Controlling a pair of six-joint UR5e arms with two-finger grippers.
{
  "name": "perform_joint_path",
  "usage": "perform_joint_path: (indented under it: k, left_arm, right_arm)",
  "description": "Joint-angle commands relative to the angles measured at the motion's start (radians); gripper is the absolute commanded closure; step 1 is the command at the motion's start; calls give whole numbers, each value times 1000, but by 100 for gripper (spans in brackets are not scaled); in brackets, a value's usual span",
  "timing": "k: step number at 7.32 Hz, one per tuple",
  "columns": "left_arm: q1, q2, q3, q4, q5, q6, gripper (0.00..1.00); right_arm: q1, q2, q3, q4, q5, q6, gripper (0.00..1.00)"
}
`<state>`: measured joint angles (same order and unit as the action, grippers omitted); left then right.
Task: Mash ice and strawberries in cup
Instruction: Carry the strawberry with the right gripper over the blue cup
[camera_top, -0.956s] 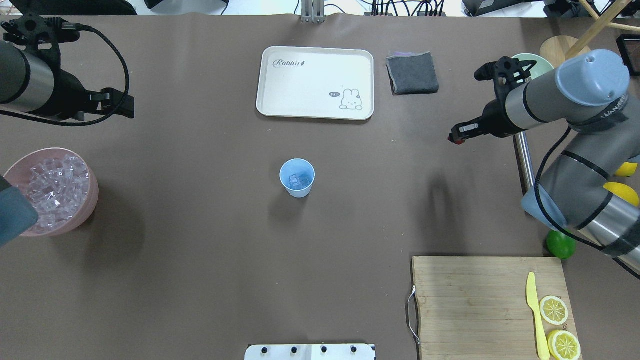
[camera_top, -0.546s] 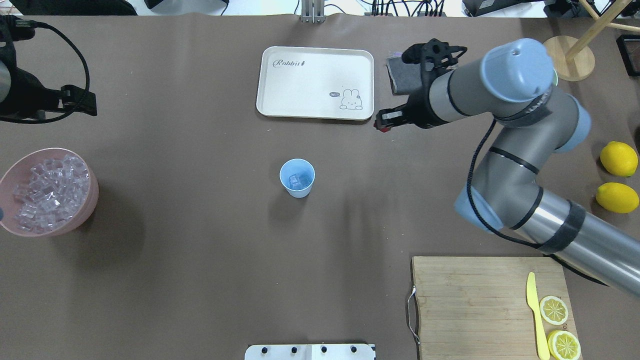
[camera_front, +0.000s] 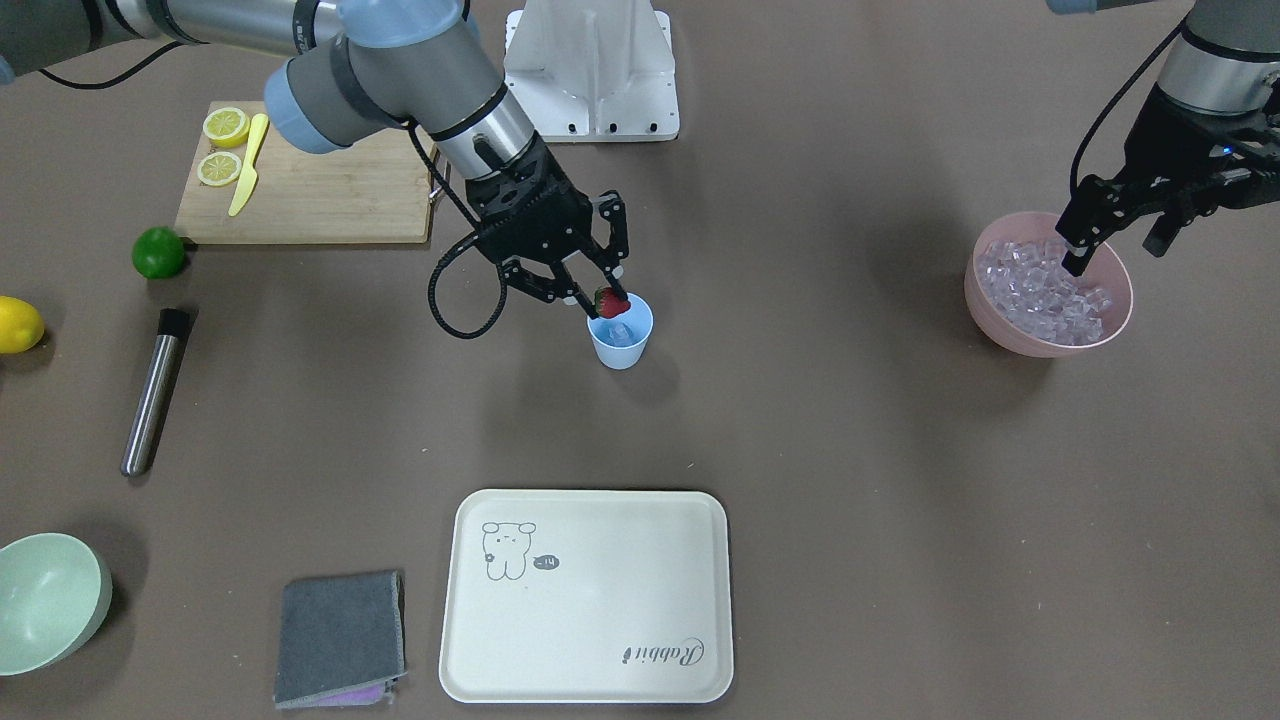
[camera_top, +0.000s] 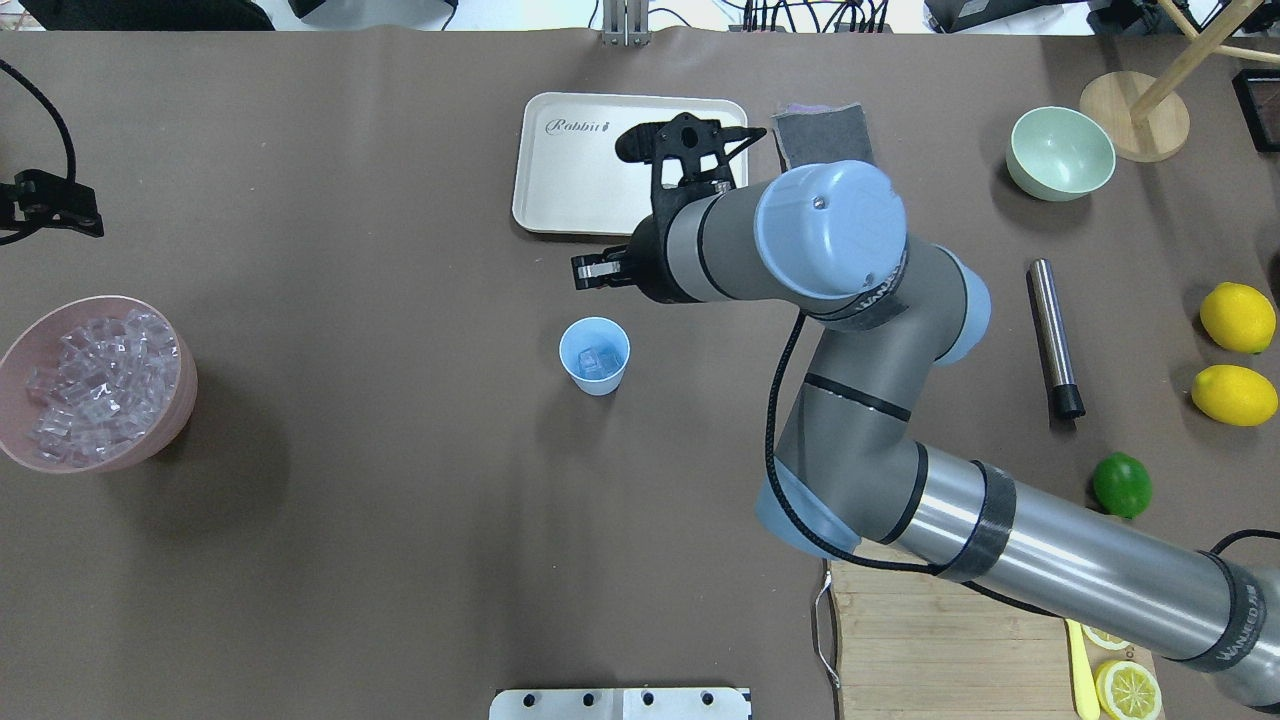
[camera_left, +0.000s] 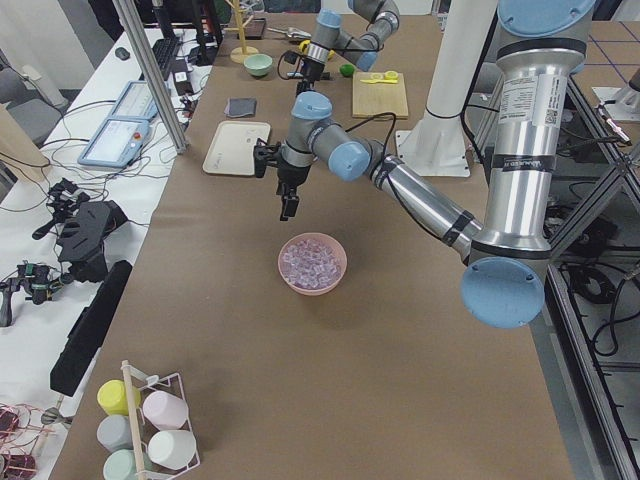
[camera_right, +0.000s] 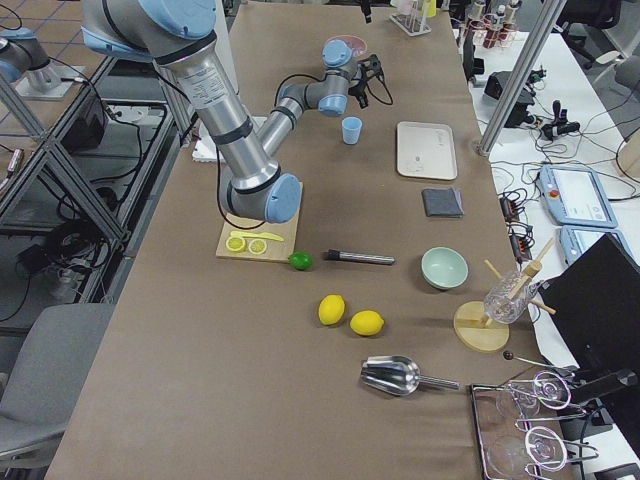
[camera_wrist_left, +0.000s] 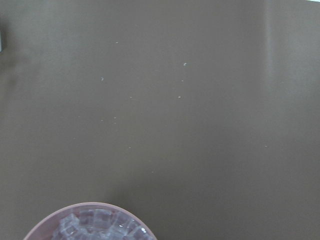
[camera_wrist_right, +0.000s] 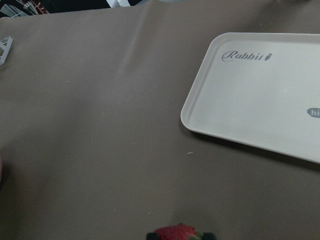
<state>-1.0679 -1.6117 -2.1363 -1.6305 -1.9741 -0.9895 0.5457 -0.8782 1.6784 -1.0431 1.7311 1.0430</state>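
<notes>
1 strawberry (camera_front: 606, 300) pinched between right fingers (camera_front: 617, 291), hung high up, to one side of cup (camera_front: 620, 340); cup mouth lay lower down, ice (camera_front: 620, 331) inside. Left fingers (camera_front: 1080, 240) spread, well apart, high up, to one side of pink bowl (camera_front: 1040, 345).

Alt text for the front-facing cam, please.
The right gripper holds a red strawberry high up and to one side of the light-blue cup, which has ice in it. The left gripper hangs open, high up and to one side of the pink bowl of ice cubes.

2 bowls (camera_top: 1060, 155), 2 lemons (camera_top: 1238, 317), 1 lime (camera_top: 1121, 484) — 1 cup (camera_top: 598, 384)
</notes>
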Motion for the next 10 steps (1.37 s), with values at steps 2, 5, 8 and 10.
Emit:
perform_joint_path:
  k: [2, 5, 8, 10]
  left_arm:
    - [-3, 15, -1, -2, -9, 0, 2]
    - [-3, 6, -2, -2, -11, 0, 2]
    - [-1, 1, 3, -2, -11, 0, 2]
    - [-1, 1, 3, -2, -11, 2, 2]
  right_arm:
    - [-101, 12, -45, -2, -97, -1, 100]
    - [-101, -33, -57, 0, -97, -8, 100]
    - [-110, -35, -66, 0, -99, 3, 67]
    - [-122, -33, -68, 0, -142, 14, 0]
